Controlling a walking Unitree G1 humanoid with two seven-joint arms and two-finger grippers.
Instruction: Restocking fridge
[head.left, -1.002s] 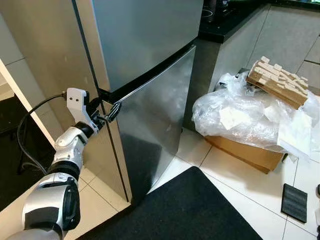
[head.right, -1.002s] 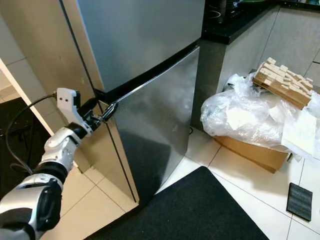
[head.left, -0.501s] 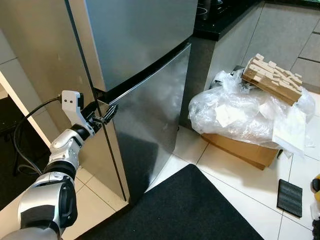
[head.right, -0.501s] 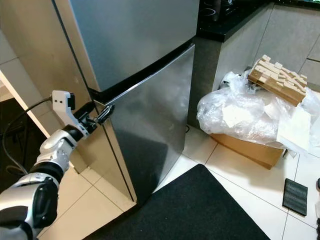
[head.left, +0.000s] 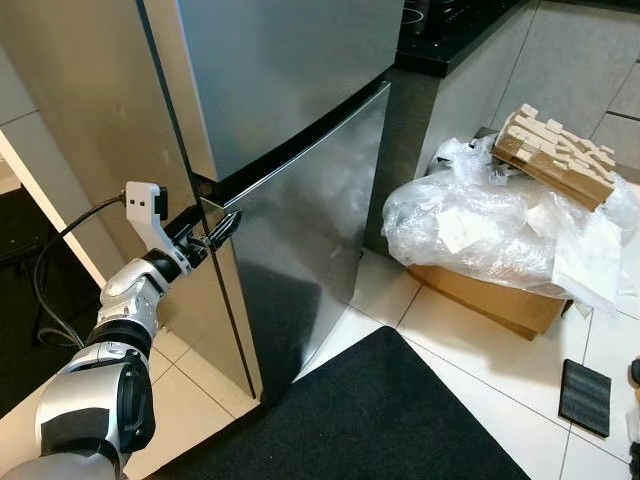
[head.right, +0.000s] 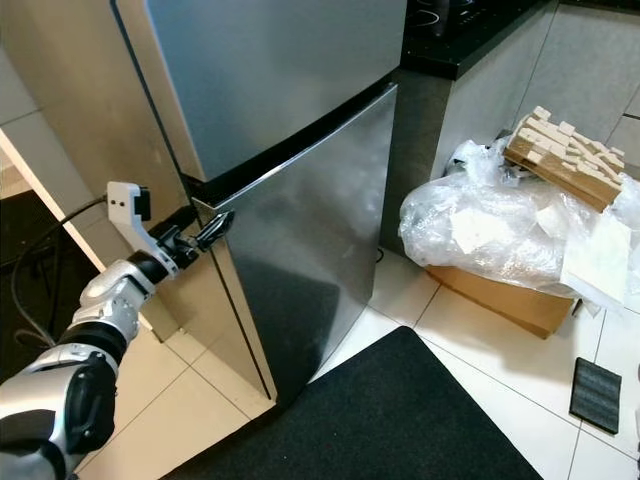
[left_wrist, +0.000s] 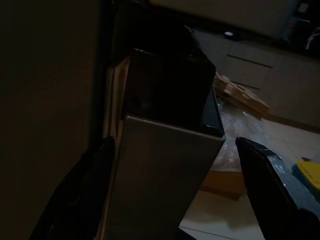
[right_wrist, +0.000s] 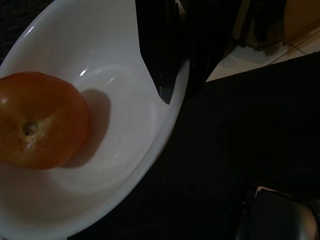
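Fridge (head.left: 290, 90) is standing shut, both doors flush. Landmark = the top corner of the lower door (head.left: 300, 230), hinge-free side.

Change over the last second: mostly the head camera is shifting, so the whole frame is sliding and coming back. Left end effector (head.left: 226, 226) is holding roughly the same spot against that corner as a second ago; door gap is not widening. Judgement: the pull is not producing opening yet, so restocking is stalled at the door-opening step.

Left end effector: fingers spread, straddling the door's top corner, one finger (left_wrist: 272, 187) on the front-face side of the corner, the other on the side panel. Contact with the steel is not clear from the wrist view, too dark.

Right end effector: clamped on the rim of a white bowl (right_wrist: 100, 120), fingers (right_wrist: 165, 45) pinching the rim. A tomato (right_wrist: 40, 122) is sitting inside the bowl, well apart from the pinch point. The bowl is hanging over the black mat (head.left: 400, 420), which lies on the floor in front of the lower door, so the load is waiting well away from the corner.
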